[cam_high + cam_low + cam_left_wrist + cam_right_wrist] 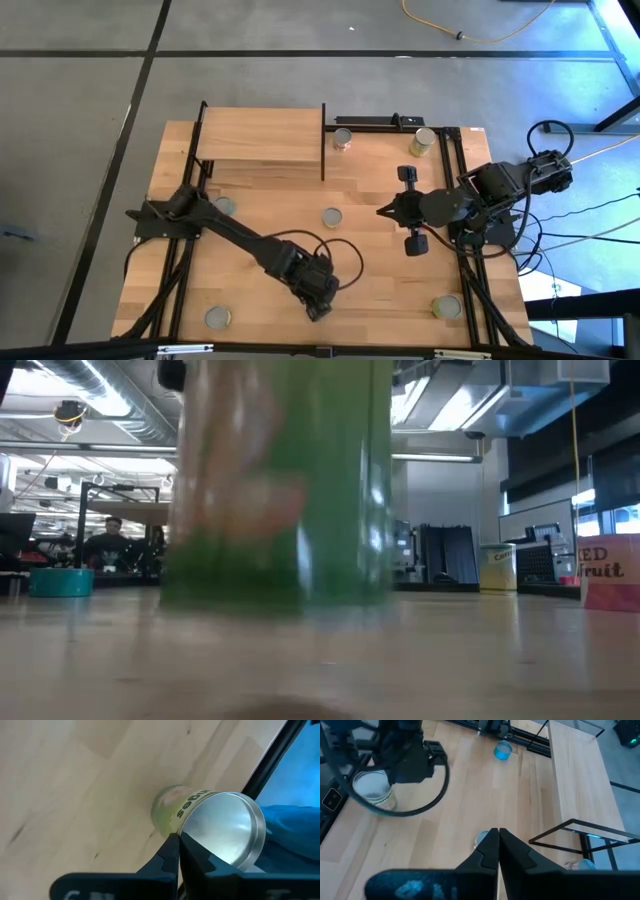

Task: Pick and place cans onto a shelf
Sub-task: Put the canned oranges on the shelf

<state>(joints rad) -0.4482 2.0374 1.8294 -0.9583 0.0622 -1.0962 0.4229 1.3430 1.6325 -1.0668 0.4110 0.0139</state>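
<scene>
A can with a green and yellow label and a silvery top (225,827) is at my left gripper, near the tabletop's near edge. It fills the low view (280,490) and is hidden under my left gripper in the high view. My left gripper (316,292) (178,842) is shut, its tips at this can's rim. My right gripper (382,211) (498,837) is shut and empty above the table's middle, just right of a lone can (331,216) (481,838). The shelf (260,135) stands at the far left with its black panel (323,140) at its right end; nothing lies on it. My left gripper's shut fingertips (172,847) are at the can's top rim (187,822), coming from above at a slant. I cannot tell whether they touch it.
Other cans stand at the far edge (343,138) (422,142), left of middle (225,206), near left (217,318) and near right (447,306). Black frame rails (462,200) run along the table's sides. People sit in the room beyond (110,540).
</scene>
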